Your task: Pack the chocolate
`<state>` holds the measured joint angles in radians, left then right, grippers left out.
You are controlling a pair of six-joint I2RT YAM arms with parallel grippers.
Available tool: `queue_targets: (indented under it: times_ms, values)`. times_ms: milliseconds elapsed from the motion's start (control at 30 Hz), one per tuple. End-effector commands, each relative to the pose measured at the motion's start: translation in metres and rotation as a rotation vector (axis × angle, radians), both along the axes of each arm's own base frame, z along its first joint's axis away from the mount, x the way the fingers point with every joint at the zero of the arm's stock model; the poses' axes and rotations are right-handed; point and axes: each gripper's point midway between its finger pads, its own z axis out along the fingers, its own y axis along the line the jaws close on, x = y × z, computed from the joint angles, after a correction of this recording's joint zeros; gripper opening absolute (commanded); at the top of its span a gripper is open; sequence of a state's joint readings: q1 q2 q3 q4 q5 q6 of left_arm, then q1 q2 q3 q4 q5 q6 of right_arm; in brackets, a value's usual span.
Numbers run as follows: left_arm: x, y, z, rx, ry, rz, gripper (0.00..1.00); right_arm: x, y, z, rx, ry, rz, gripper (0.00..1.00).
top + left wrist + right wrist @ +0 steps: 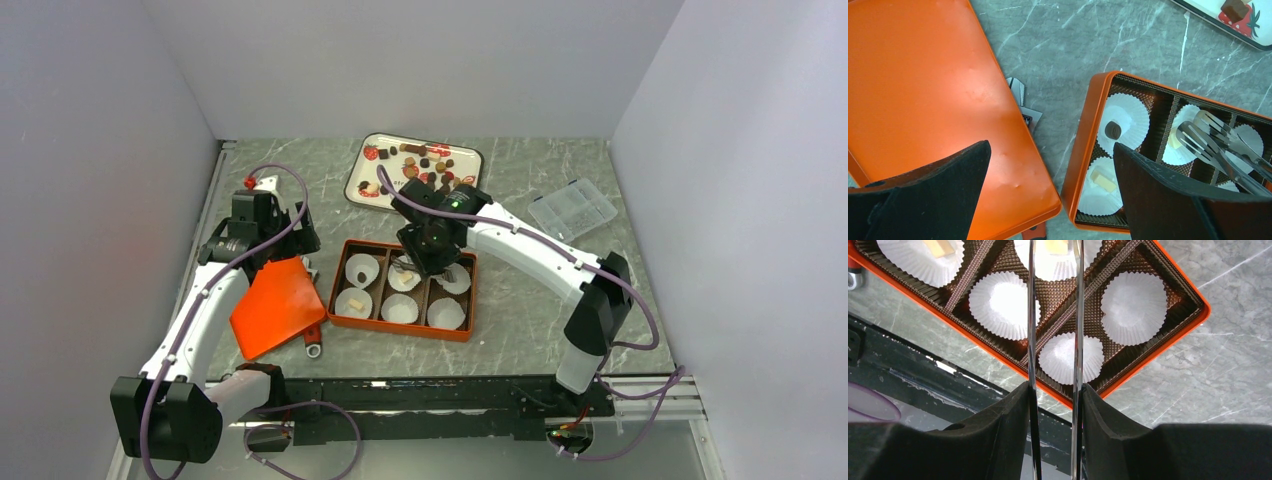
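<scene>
Grey marbled table (520, 340), walled on three sides.

Orange lid (275, 305) lies flat at the left. A red-handled metal tool (313, 343) pokes out from under its near edge.

Orange box (1087, 140) sits just right of the lid, open. It has three compartments side by side, and each holds two white pleated paper cups, one far and one near.

White tray (362, 172) with strawberry prints sits at the far side, apart from the box. Most of the chocolate (425, 165) lies scattered on it, in dark, tan and pale bits.

Clear plastic case (572, 208) at far right, well apart from the rest.

Left gripper (1050, 146): jaws spread wide, nothing between them. It hangs over the gap between the lid's edge and the box's left wall.

Right gripper (1055, 386): clenched on a pair of metal tongs (1208, 142), one finger pressing each blade. The blades stand a little apart. The slotted tips reach into the far middle cup.

In the box:
- a dark round piece (1112, 130) in the far left cup
- a tan piece (1103, 178) in the near left cup
- a pale piece (1175, 140) in the far middle cup, at the tong tips; I cannot tell if they touch

The other three cups show only white paper.
</scene>
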<state>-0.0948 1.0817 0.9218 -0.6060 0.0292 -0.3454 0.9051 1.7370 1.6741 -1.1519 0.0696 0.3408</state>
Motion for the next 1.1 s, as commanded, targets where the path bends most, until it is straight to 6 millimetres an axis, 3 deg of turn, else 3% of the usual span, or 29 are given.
queue_targets:
  times_ms: [0, 133, 300, 633, 1067]
  values:
    - [0.006, 0.002, 0.005, 0.001, -0.026, 0.008, 0.99, 0.010, 0.007, 0.040, 0.069, -0.087, -0.001, 0.43]
    - [0.006, 0.001, 0.006, 0.000, -0.033, 0.007, 0.99, 0.023, 0.000, 0.056, 0.074, -0.126, -0.025, 0.43]
    - [0.006, 0.001, 0.006, -0.004, -0.030, 0.003, 0.99, 0.052, -0.015, 0.057, 0.076, -0.155, -0.098, 0.43]
    - [0.006, 0.000, 0.004, -0.007, -0.024, 0.001, 0.99, 0.124, -0.041, 0.036, 0.010, -0.232, -0.276, 0.42]
    - [0.007, 0.000, 0.001, -0.005, -0.014, 0.003, 0.99, 0.164, -0.046, 0.007, 0.037, -0.195, -0.315, 0.42]
